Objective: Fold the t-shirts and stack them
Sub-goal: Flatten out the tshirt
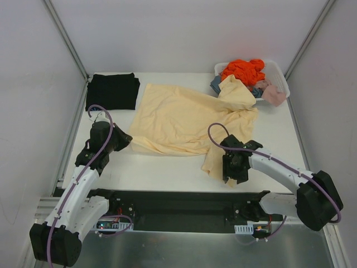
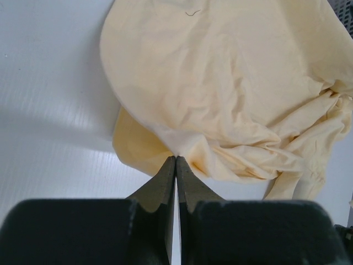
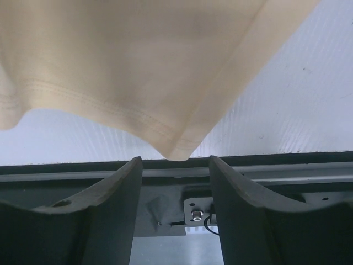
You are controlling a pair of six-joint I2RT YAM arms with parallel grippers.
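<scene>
Jaws at left pinch cream t-shirt (image 1: 173,117); right jaws, hidden from above, gape at its hem (image 3: 138,118).

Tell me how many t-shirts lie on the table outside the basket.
2. The black t-shirt sits folded at the far left corner; the cream-yellow t-shirt sprawls mid-table, one end reaching the basket. Clothes piled in the basket may hide more.

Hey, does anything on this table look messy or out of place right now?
Yes. The cream-yellow shirt lies askew and bunched along its right side, one part heaped against the white basket, a corner trailing toward the near edge of the table. The black shirt is neatly folded.
</scene>
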